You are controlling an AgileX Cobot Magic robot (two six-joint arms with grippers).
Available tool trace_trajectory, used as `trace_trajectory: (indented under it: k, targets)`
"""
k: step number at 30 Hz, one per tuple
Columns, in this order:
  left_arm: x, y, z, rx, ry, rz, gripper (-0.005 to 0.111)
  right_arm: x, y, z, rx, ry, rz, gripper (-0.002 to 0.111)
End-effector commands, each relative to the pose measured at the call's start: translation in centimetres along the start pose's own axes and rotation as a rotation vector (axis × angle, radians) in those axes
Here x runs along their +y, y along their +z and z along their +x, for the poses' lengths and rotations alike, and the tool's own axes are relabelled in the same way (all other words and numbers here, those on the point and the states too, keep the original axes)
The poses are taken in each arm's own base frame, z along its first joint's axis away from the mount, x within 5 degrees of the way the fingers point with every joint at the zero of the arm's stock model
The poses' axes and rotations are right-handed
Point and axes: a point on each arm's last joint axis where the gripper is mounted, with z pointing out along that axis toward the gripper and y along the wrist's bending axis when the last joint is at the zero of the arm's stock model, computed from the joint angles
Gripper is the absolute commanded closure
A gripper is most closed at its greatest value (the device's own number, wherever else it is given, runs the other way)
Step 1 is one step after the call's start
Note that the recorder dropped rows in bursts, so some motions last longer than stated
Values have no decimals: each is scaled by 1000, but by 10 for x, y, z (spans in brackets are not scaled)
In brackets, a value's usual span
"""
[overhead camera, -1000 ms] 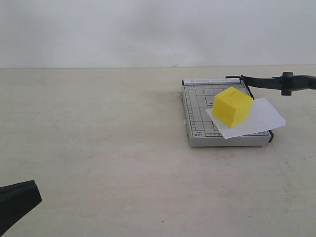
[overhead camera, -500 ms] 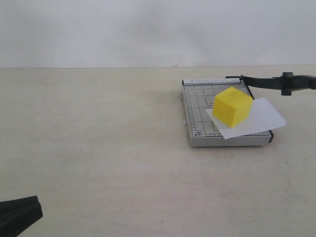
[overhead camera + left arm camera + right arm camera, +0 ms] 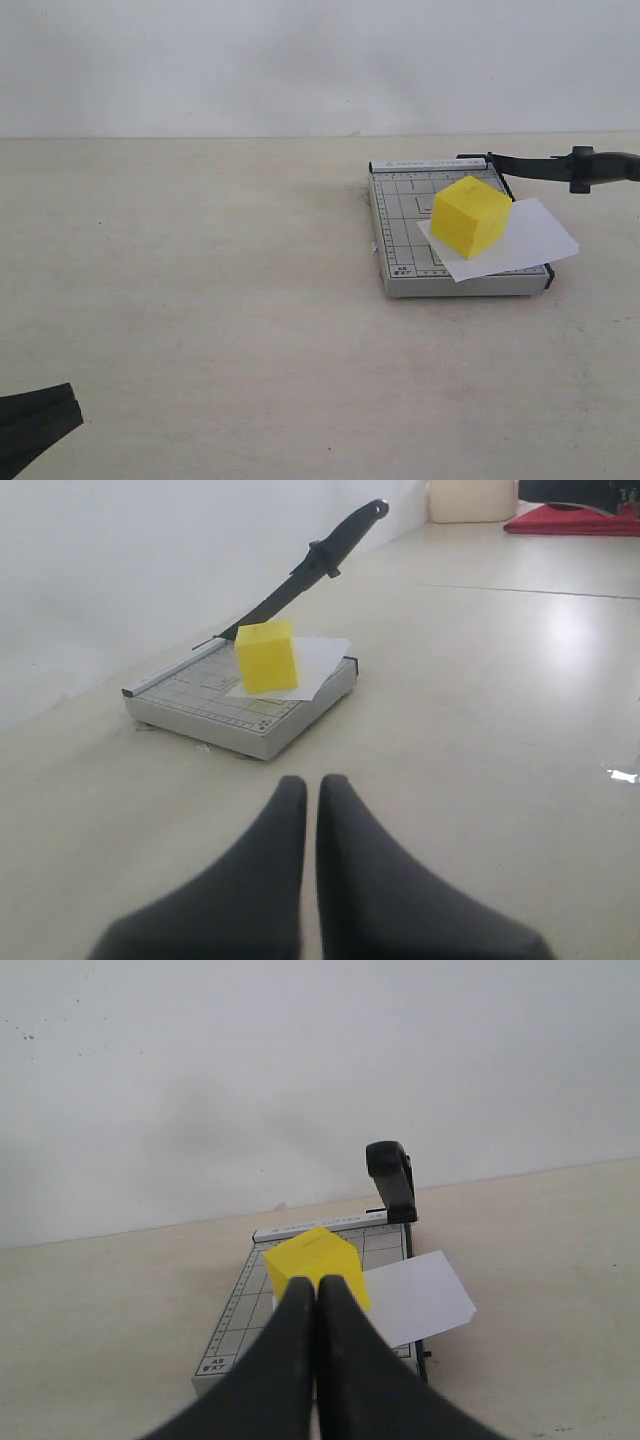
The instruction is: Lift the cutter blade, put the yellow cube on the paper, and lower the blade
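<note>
The yellow cube [image 3: 470, 215] rests on the white paper [image 3: 535, 235], which lies across the grey gridded base [image 3: 400, 215]. The cutter blade [image 3: 560, 166] is raised, its black handle pointing right. My left gripper [image 3: 70, 405] shows only at the bottom left corner, far from the cutter. In the left wrist view that gripper [image 3: 312, 785] is shut on nothing, with the cube [image 3: 267, 657] and the blade [image 3: 310, 570] well ahead of it. My right gripper [image 3: 319, 1285] is shut and empty, short of the cube [image 3: 310, 1255], paper [image 3: 420, 1295] and blade handle [image 3: 392, 1175].
The cutter stands on a pale table [image 3: 200, 300] in front of a white wall [image 3: 300, 60]. Far off in the left wrist view lie a red mat [image 3: 580, 520] and a beige box [image 3: 470, 500].
My left gripper has sunk lower in the bottom left corner of the exterior view. Cube, paper and blade have not moved.
</note>
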Motion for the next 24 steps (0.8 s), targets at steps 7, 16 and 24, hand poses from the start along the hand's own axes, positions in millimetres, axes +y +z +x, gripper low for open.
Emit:
trace_trajectory:
  k: [7,16,24]
  targets:
    - [1,-1,-1,-26,35,-15,102,0,-1,-1,-7,-5,-4,108]
    - [6,-13,-5,-87,34,-86,102,0,-1,-1,-7,-5,-4,108]
    - [21,-34,-1,-108,11,-362,102,0,-1,-1,-7,-5,-4,108]
